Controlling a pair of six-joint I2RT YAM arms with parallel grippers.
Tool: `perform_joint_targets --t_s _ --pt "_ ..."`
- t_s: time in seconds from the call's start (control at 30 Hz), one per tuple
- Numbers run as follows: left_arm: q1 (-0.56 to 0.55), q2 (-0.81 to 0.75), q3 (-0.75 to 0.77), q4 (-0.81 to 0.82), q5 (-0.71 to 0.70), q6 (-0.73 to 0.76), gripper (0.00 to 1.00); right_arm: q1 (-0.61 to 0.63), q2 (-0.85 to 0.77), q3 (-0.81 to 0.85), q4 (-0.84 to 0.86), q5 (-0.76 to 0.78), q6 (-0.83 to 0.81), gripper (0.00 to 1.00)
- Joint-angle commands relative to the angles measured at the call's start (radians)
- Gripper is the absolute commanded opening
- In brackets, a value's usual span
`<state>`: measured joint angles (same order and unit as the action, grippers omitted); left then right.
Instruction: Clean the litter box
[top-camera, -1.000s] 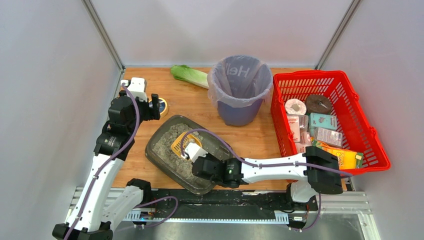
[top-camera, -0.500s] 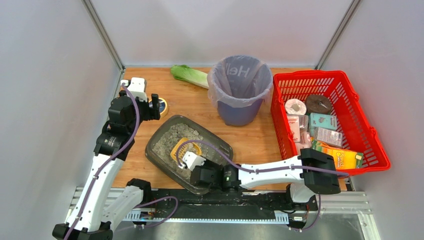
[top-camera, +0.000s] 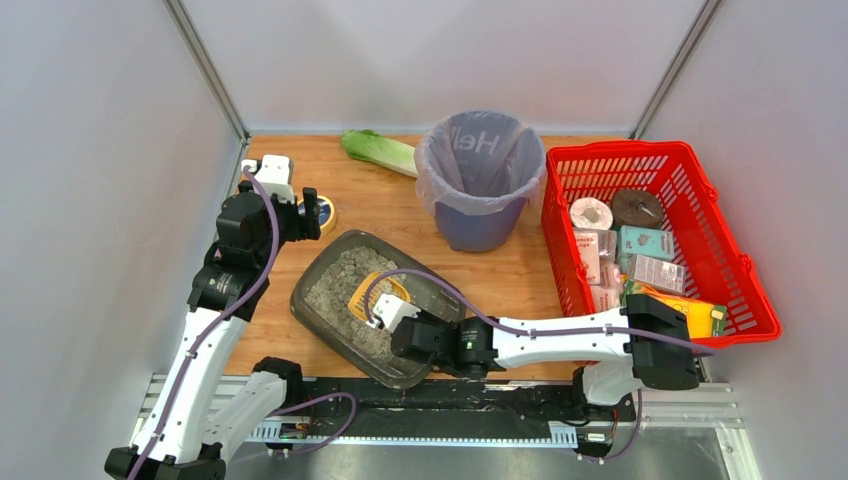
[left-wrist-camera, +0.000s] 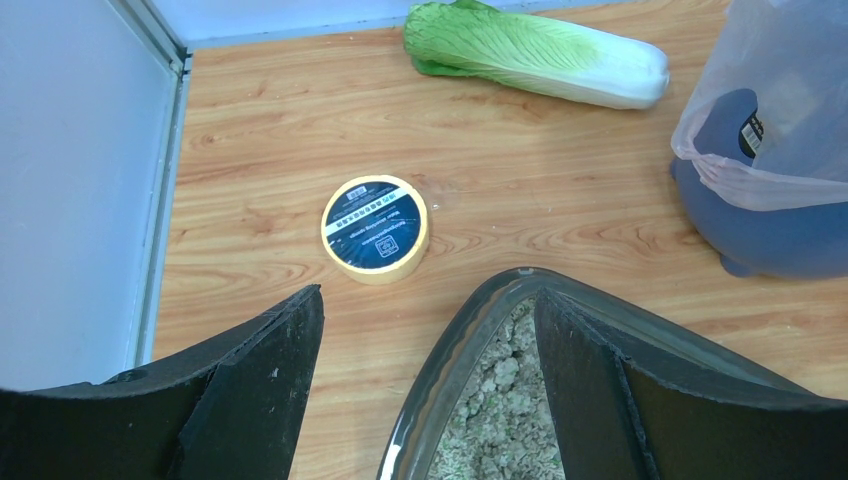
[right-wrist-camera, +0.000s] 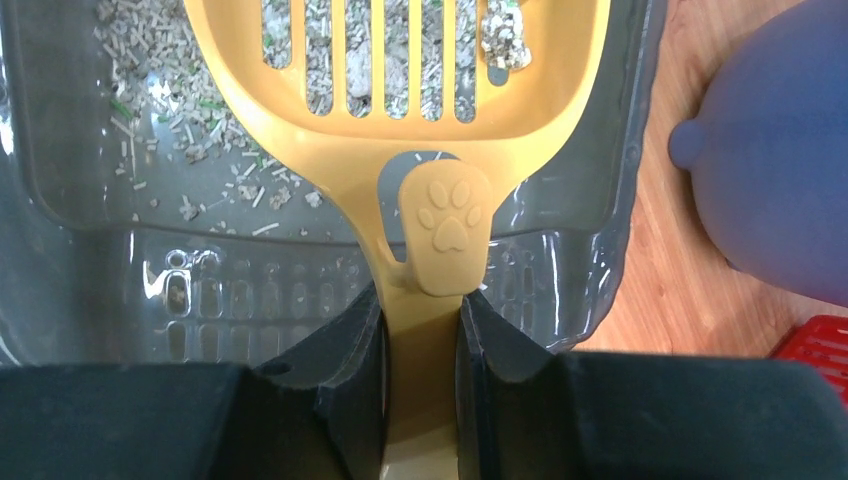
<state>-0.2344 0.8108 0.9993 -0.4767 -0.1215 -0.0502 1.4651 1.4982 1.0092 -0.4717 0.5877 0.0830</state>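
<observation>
The litter box (top-camera: 318, 268) is a dark grey translucent tray with grey-beige litter, near the table's front left; its bare wall shows in the right wrist view (right-wrist-camera: 90, 230). My right gripper (right-wrist-camera: 420, 310) is shut on the handle of a yellow slotted scoop (right-wrist-camera: 400, 120), whose head holds a few litter clumps over the box; the scoop shows from above too (top-camera: 370, 293). My left gripper (left-wrist-camera: 425, 330) is open and empty, held high above the table near the left wall.
A purple bag-lined bin (top-camera: 478, 180) stands behind the box. A red mesh basket (top-camera: 650, 240) of packets is at the right. A cabbage (top-camera: 378, 150) lies at the back, a yellow tape roll (left-wrist-camera: 376, 225) near the left wall.
My right gripper pulled the scoop toward the near end of the box, then pushed it back up and right. The left arm has not moved.
</observation>
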Motion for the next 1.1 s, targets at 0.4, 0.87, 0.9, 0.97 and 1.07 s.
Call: perform_joint_targets --t_s 0.4,0.87,0.9,0.97,1.07 --pt "-0.002 -0.009 0.001 0.027 0.011 -0.011 0.85 -0.012 -0.001 0.200 -0.257 -0.117 -0.003 0.00" --pt "-0.002 -0.002 0.012 0.018 0.052 -0.019 0.86 -0.080 -0.105 0.419 -0.472 -0.068 -0.015 0.00" --pt "-0.002 -0.002 0.012 0.018 0.052 -0.019 0.86 -0.081 -0.107 0.437 -0.482 -0.069 -0.020 0.00" --pt "-0.002 -0.002 0.012 0.018 0.049 -0.016 0.86 -0.095 -0.102 0.471 -0.511 -0.074 -0.031 0.00" --pt "-0.002 -0.005 0.010 0.018 0.042 -0.014 0.86 -0.140 -0.096 0.506 -0.541 -0.068 -0.051 0.00"
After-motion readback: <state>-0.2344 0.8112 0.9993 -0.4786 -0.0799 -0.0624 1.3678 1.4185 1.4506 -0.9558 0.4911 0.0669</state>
